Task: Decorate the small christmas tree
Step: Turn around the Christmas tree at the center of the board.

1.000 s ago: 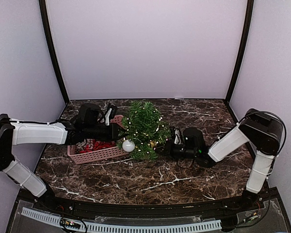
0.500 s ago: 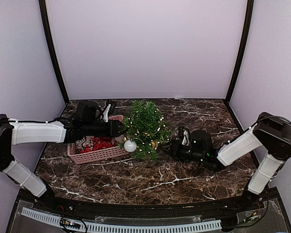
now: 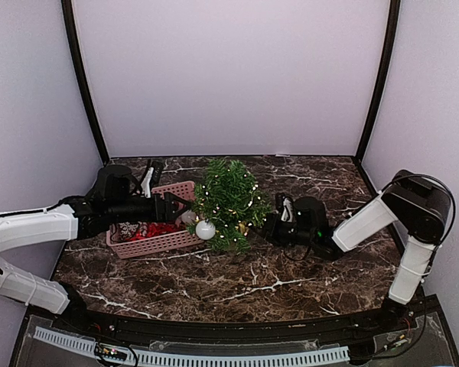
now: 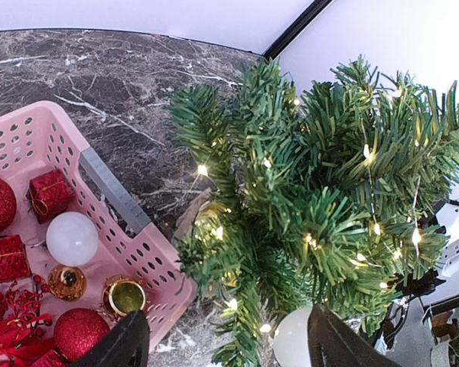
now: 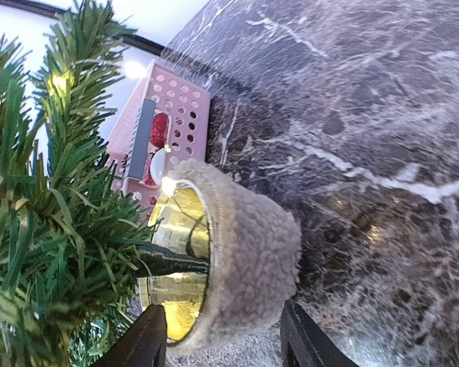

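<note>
The small christmas tree stands on the marble desk between the left pincer, spread wide just before its branches, and the right pincer, spread at its fuzzy tan pot.

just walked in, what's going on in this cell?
A lit tree is being decorated. A white ball hangs on its near side. The left end effector is open beside the tree, above the basket of ornaments. The right end effector straddles the pot; whether it grips is unclear.
</note>
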`<move>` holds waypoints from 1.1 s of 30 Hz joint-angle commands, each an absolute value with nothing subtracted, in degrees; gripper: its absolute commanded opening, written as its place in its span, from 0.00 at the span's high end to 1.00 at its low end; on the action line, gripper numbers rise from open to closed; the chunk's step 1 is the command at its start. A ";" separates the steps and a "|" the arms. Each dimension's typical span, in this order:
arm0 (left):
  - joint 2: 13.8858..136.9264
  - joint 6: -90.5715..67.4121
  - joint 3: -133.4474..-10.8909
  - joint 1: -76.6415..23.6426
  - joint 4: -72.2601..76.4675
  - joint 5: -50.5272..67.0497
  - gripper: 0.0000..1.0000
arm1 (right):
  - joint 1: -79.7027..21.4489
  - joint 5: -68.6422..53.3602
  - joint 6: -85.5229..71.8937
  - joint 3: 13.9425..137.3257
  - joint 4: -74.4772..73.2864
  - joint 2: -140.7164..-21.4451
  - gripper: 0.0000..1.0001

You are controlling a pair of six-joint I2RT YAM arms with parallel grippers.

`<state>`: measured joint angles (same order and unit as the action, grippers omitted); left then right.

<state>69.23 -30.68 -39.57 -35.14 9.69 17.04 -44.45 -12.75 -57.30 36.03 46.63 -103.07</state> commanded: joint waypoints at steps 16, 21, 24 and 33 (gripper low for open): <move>66.26 -31.20 -38.18 -28.28 1.82 14.93 0.24 | -47.81 -20.21 -56.69 42.19 53.20 -110.34 0.62; 64.53 -30.84 -37.39 -26.63 0.43 14.51 0.23 | -49.74 -19.29 -59.06 41.41 55.45 -110.71 0.62; 63.92 -30.29 -37.31 -25.71 -1.36 13.92 0.22 | -50.09 -17.66 -59.87 39.57 56.40 -109.24 0.63; 63.13 -30.78 -39.02 -21.42 -11.90 5.46 0.23 | -48.67 -6.88 -57.88 29.77 47.81 -94.31 0.51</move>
